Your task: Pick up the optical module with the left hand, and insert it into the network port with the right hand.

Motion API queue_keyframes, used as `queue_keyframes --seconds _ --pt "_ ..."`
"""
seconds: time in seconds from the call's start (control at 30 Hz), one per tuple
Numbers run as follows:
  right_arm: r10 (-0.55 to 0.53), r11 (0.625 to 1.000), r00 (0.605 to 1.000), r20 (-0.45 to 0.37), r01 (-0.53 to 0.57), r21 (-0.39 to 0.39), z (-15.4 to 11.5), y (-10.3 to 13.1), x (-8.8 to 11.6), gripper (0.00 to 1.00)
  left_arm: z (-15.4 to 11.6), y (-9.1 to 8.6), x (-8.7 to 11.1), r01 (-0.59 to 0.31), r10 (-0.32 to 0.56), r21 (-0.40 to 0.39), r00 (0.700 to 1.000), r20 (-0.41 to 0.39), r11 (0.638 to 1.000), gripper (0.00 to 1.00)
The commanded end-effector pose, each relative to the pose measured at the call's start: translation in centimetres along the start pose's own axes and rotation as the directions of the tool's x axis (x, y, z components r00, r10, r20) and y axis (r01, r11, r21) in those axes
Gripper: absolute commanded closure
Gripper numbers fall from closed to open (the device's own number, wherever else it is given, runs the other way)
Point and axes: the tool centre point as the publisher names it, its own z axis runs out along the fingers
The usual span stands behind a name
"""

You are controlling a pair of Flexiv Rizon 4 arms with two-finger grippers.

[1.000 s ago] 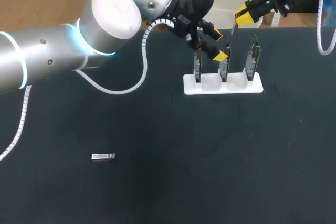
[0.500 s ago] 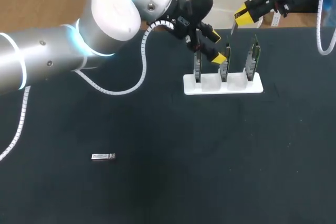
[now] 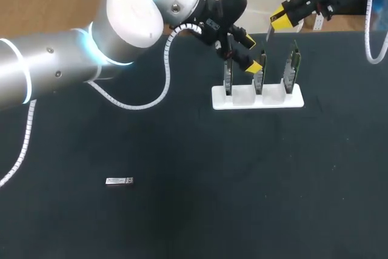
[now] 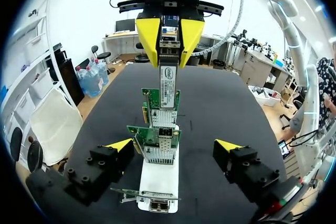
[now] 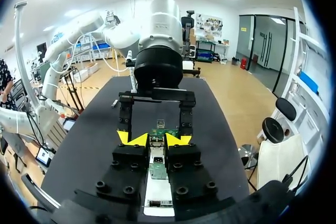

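I record a matt black table [image 3: 182,216], a smooth white plastic rack [image 3: 242,96], green lacquered circuit boards [image 3: 294,63], a bare-metal optical module [image 4: 168,77] with paper label, and my left arm [image 3: 54,71] shelled in glossy white and satin silver.

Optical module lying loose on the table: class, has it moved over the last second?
No. The loose optical module lies equally far from the white rack.

A dark, matte tabletop [image 3: 182,222] takes up nearly the whole head view, plain black and scattered with tiny pale specks. Its far edge runs as a straight line. Light falls softly and evenly across it. In both wrist views the same tabletop stretches away as a long black slab.
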Motion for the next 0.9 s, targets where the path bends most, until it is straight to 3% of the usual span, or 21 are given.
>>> queue_keyframes --seconds 0.03,0.27,0.9 --pt "-0.002 1.0 1.0 -0.001 0.002 -0.003 0.2 -0.1 0.0 1.0 0.0 0.1 -0.1 0.001 -0.001 -0.001 1.0 -0.003 1.0 0.0" --pt "0.003 1.0 0.999 -0.052 -0.003 -0.001 0.8 -0.4 0.3 1.0 0.0 0.1 -0.1 0.001 -0.001 -0.001 1.0 -0.003 1.0 0.0" --pt "0.05 0.998 0.996 -0.08 -0.048 0.032 1.9 -0.4 1.0 1.0 0.0 0.1 -0.1 0.001 -0.001 -0.001 1.0 -0.003 1.0 0.0"
